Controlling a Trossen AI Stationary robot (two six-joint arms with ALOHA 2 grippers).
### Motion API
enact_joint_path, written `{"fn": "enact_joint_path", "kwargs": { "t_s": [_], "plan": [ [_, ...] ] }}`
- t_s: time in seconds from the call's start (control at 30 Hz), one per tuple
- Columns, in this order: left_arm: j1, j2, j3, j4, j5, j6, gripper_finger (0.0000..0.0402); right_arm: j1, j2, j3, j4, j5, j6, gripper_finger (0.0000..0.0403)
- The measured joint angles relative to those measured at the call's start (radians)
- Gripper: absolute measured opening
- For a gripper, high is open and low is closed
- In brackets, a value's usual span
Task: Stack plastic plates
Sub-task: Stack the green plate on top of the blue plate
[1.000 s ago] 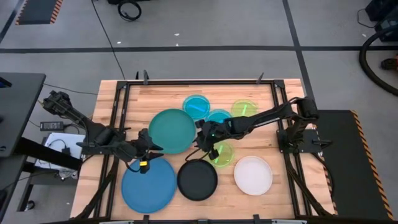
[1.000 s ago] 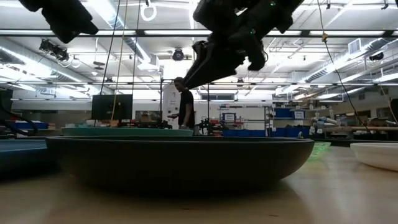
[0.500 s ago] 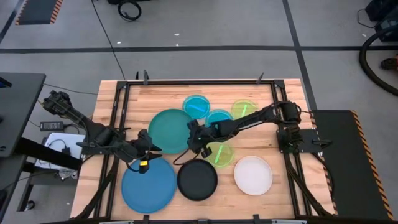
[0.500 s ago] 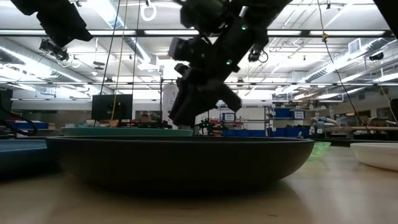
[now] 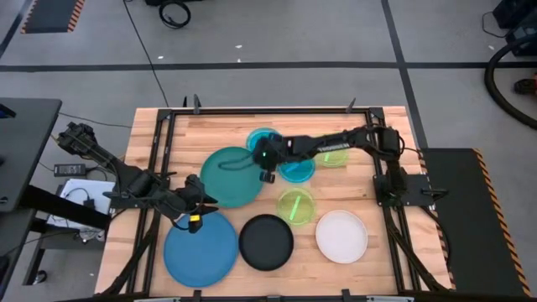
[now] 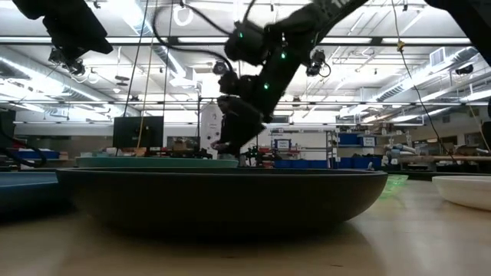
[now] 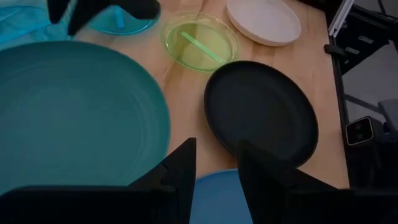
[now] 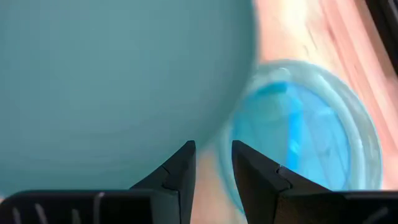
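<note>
A large teal plate lies at the table's middle, with a large blue plate near left of it. Along the near side lie a black plate and a white plate. A lime plate lies between them and a cyan plate. A second cyan plate and a second lime plate lie farther back, partly under the right arm. My right gripper is open and empty, above the teal plate's far right rim, beside the far cyan plate. My left gripper is open and empty by the teal plate's near left rim.
A dark metal frame runs round the wooden table top. The plates all lie flat on the wood. In the low view the black plate fills the foreground, with the white plate at the right. A person stands in the room far behind.
My right gripper has gone from beside the near lime plate a little toward the table's left, then toward the far edge along the teal plate's right rim, turning as it went. It now stands by the far cyan plate. No plate has moved.
</note>
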Motion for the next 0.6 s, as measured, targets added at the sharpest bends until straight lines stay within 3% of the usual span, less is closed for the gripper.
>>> {"fn": "enact_joint_path", "kwargs": {
  "t_s": [0.6],
  "plan": [
    [0.007, 0.0, 0.0, -0.082, 0.007, -0.048, 0.0121, -0.054, 0.087, -0.007, 0.099, -0.105, 0.109, 0.0113]
  ]
}}
